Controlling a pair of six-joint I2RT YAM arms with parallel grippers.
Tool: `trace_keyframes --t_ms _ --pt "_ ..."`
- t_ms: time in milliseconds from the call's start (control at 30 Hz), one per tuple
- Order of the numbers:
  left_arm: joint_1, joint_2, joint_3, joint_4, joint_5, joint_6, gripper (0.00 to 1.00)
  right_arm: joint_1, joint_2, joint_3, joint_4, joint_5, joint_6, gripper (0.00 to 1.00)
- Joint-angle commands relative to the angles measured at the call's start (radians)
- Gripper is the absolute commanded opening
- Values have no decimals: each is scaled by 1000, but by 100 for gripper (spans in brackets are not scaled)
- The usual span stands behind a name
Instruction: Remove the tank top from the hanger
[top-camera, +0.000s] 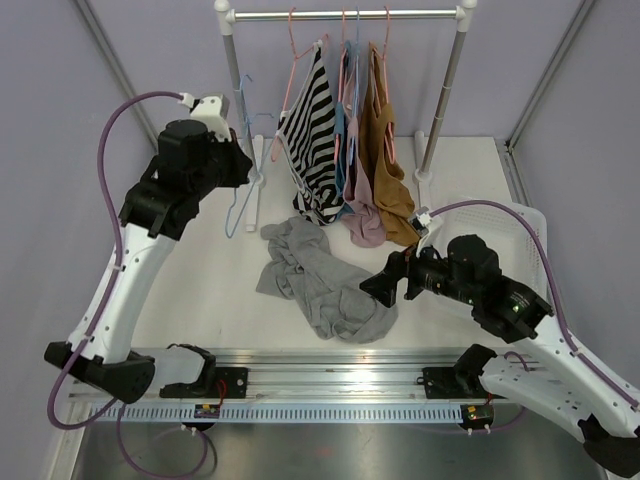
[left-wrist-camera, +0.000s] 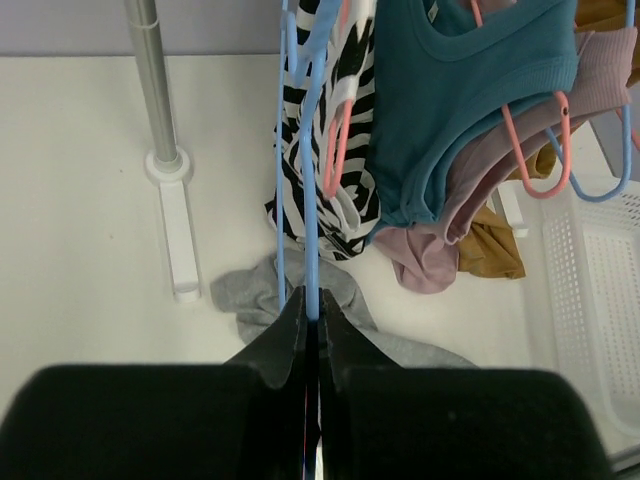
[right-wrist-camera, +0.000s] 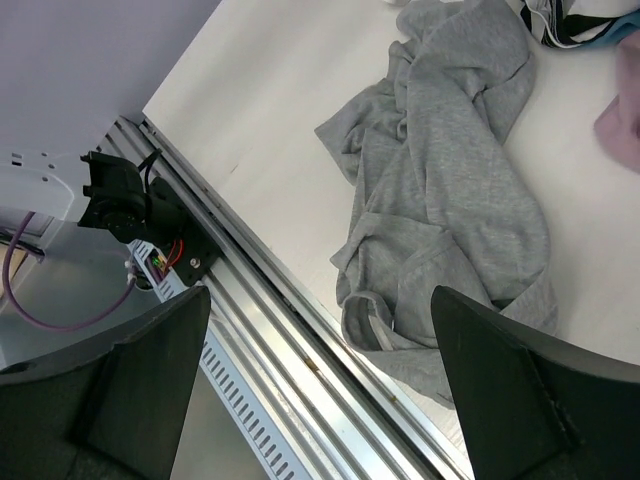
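Two grippers, in opposite states. The left gripper (left-wrist-camera: 312, 312) is clenched on the lower wire of a bare blue hanger (left-wrist-camera: 310, 190), holding it up near the rack's (top-camera: 345, 15) left post. The right gripper (right-wrist-camera: 320, 350) hangs with its jaws spread wide and nothing between them.

The grey top (top-camera: 320, 280) lies crumpled on the table (top-camera: 190, 290), apart from the hanger, so the removal looks done. Its long axis runs diagonally, from the far end under the hanging clothes to the near end by the front rail.

The right gripper sits over the top's near right edge and faces left across it. The left gripper is well apart, up and to the left. Any further handling of the top would likely fall to the right arm, reaching left and down.
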Motion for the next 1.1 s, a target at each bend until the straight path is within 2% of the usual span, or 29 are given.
trace_keyframes --t_ms 0,233,367,400,500,700,833,933,1033,1067 --pt "-10 92 143 -2 -25 52 0 8 -5 14 12 36 8 100" --pt "-8 320 441 64 -110 95 0 8 -48 -2 -7 40 3 99" --pt "-4 486 725 40 -147 132 0 8 -50 -10 -1 37 3 100" --pt "-2 553 769 26 -163 134 0 8 -45 -10 -1 30 4 99" --pt "9 621 875 35 -174 149 0 8 -30 -18 13 13 6 99" --pt "38 678 840 112 -136 143 3 8 67 -33 50 -2 -3 99" --pt "45 741 889 86 -124 146 3 8 144 -50 117 -41 15 100" --pt "48 740 860 102 -108 150 6 16 217 -64 175 -38 24 100" --pt "53 733 848 95 -90 149 15 60 300 -52 209 10 27 99" --pt "53 730 845 92 -90 147 21 80 324 -35 215 71 24 99"
